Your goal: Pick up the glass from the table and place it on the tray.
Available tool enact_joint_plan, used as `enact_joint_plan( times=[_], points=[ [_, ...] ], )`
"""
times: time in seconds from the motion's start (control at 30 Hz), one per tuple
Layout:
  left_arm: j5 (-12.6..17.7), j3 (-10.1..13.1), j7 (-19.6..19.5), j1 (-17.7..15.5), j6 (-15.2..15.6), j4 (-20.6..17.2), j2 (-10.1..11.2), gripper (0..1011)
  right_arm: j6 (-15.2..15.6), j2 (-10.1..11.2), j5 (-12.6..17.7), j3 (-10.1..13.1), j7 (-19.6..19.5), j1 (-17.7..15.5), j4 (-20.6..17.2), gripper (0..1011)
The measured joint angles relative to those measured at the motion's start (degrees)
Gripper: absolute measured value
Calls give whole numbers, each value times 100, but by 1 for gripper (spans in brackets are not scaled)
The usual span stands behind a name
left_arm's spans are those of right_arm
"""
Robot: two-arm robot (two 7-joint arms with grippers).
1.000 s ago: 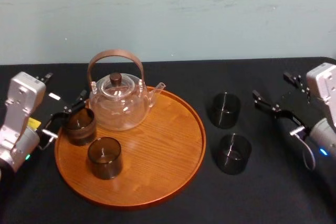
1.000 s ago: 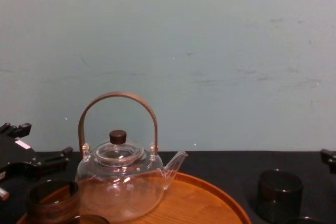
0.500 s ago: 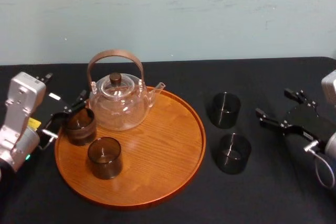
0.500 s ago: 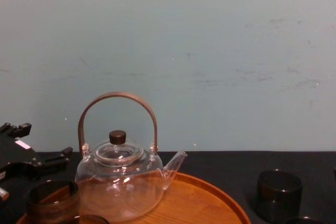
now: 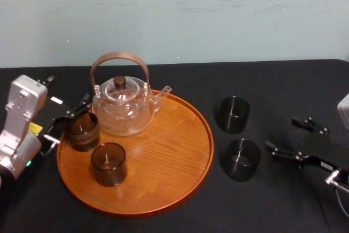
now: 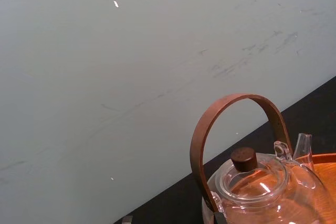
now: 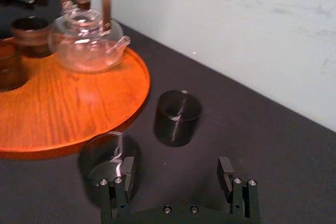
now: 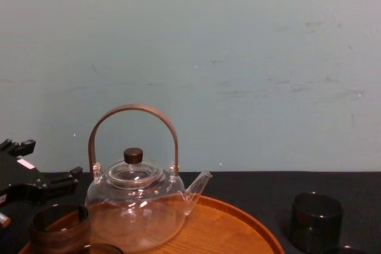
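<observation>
- The right gripper [image 5: 282, 133] is spread wide and empty, just beside the nearer smoky glass tumbler [image 5: 241, 159] on the black table [image 5: 272, 91].
- The left gripper [image 5: 70, 118] is opened at the wooden tray's [image 5: 163, 156] left rim.

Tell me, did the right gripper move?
Yes. The right gripper came nearer to the robot, from beside the far glass to beside the near glass.

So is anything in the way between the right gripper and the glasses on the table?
No, nothing visible. The open right gripper sits just right of the near glass and the far glass, only black tablecloth between. Only cloth separates them from the tray too. The left gripper is at the tray's left edge.
</observation>
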Motion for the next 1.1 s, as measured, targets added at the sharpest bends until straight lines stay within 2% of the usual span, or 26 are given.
enact_joint_plan(
  times=[0.2,0.47,0.77,1.1],
  points=[
    [0,0,0,0,0,0,0,1001,58,127,-5,44,289,-158,-107,1002],
    [0,0,0,0,0,0,0,1001,78,162,-121,28,591,-233,-189,1002],
    [0,0,0,0,0,0,0,1001,146,77,-304,-57,814,-162,-175,1002],
    [0,0,0,0,0,0,0,1001,308,-141,-517,-155,954,10,-27,1002]
  ],
)
